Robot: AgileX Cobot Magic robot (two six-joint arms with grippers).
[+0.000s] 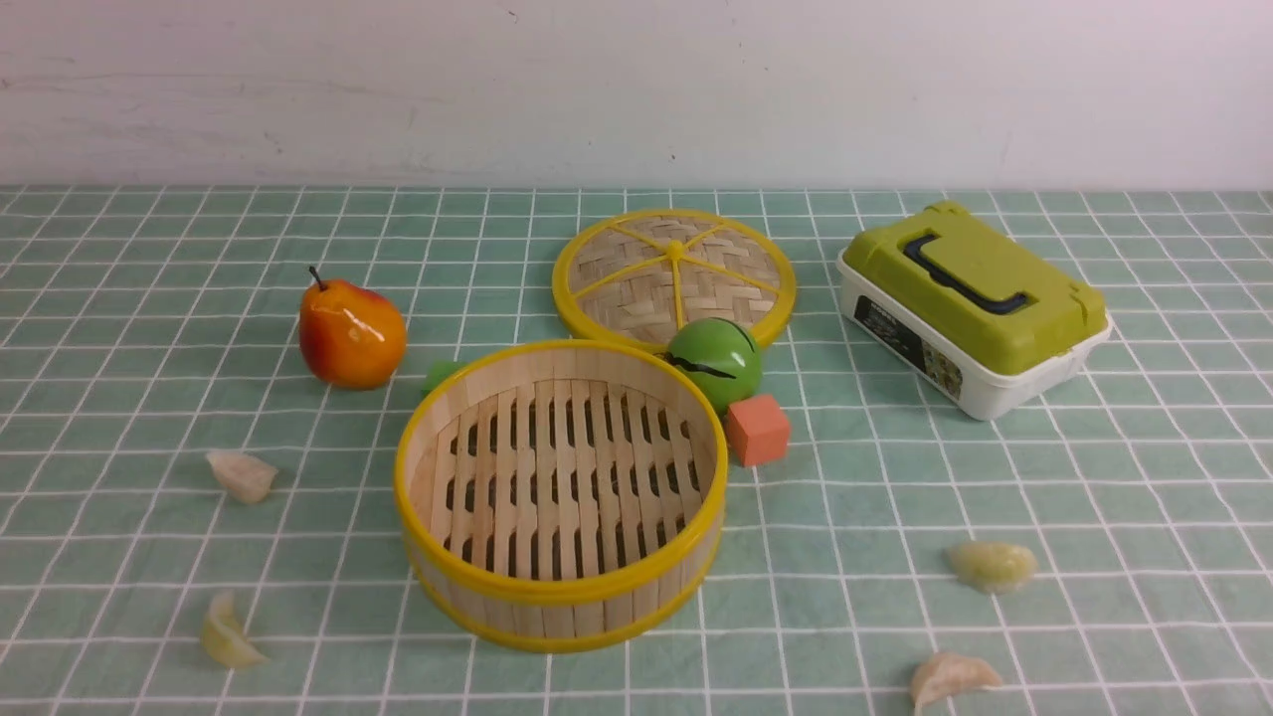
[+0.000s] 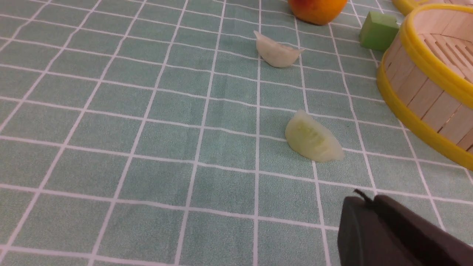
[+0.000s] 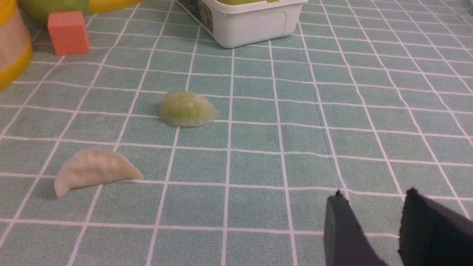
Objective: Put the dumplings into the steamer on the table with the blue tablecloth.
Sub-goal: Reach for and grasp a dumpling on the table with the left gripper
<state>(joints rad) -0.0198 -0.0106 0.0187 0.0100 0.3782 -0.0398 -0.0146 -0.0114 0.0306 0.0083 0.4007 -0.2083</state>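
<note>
Teal white-gridded tablecloth (image 1: pixel 149 298), yellow-rimmed steamer (image 1: pixel 557 594), pale yellow-green dumplings (image 1: pixel 992 565), orange pear (image 1: pixel 351 333), orange-red cube (image 1: pixel 758 430)

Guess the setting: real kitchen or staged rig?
Probably a staged test setup, not a kitchen: gridded tablecloth against a bare wall, glossy pear, orange cube and loose dumplings near an empty steamer.

Four dumplings (image 1: pixel 242 475) (image 1: pixel 228 633) (image 1: pixel 992 565) (image 1: pixel 953 676), one steamer (image 1: pixel 557 593), one woven lid (image 1: pixel 636 288), one pear (image 1: pixel 352 333), one green ball (image 1: pixel 714 363), one orange cube (image 1: pixel 758 430), one green block (image 1: pixel 439 375) and one lidded box (image 1: pixel 975 303) share a single gridded cloth (image 1: pixel 1094 497).
</note>
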